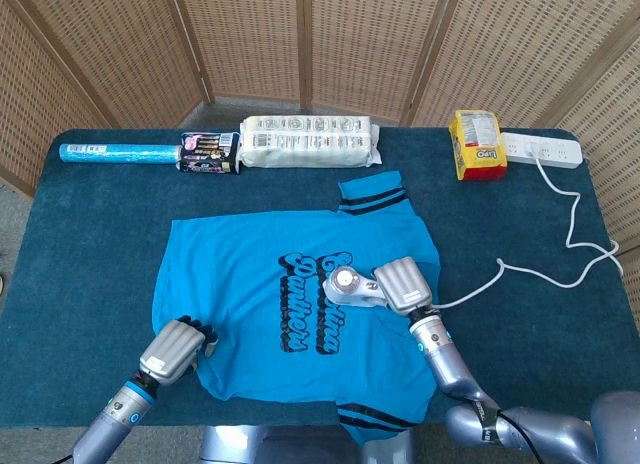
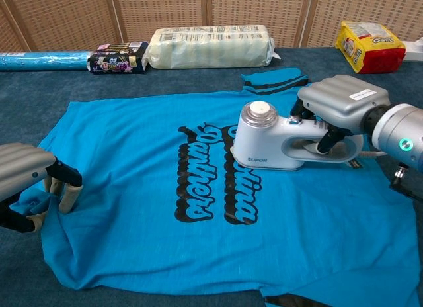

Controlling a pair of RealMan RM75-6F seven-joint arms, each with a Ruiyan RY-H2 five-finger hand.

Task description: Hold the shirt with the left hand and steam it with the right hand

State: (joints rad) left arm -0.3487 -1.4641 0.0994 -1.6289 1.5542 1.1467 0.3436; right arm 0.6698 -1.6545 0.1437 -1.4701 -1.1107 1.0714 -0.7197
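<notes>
A bright blue shirt (image 1: 270, 284) (image 2: 152, 241) with dark lettering lies spread flat on the table. My left hand (image 1: 174, 348) (image 2: 30, 181) presses its fingers on the shirt's near-left edge, bunching the cloth there. A white handheld steamer (image 1: 352, 287) (image 2: 277, 145) rests on the shirt over the right end of the lettering. My right hand (image 1: 402, 284) (image 2: 338, 105) grips its handle. The steamer's white cord (image 1: 520, 269) trails right to a power strip (image 1: 541, 149).
Along the table's far edge lie a blue roll (image 1: 115, 152), a dark packet (image 1: 208, 152), a long white package (image 1: 310, 141) and a yellow snack bag (image 1: 476, 144). The dark blue table cover (image 1: 90, 254) is bare left of the shirt.
</notes>
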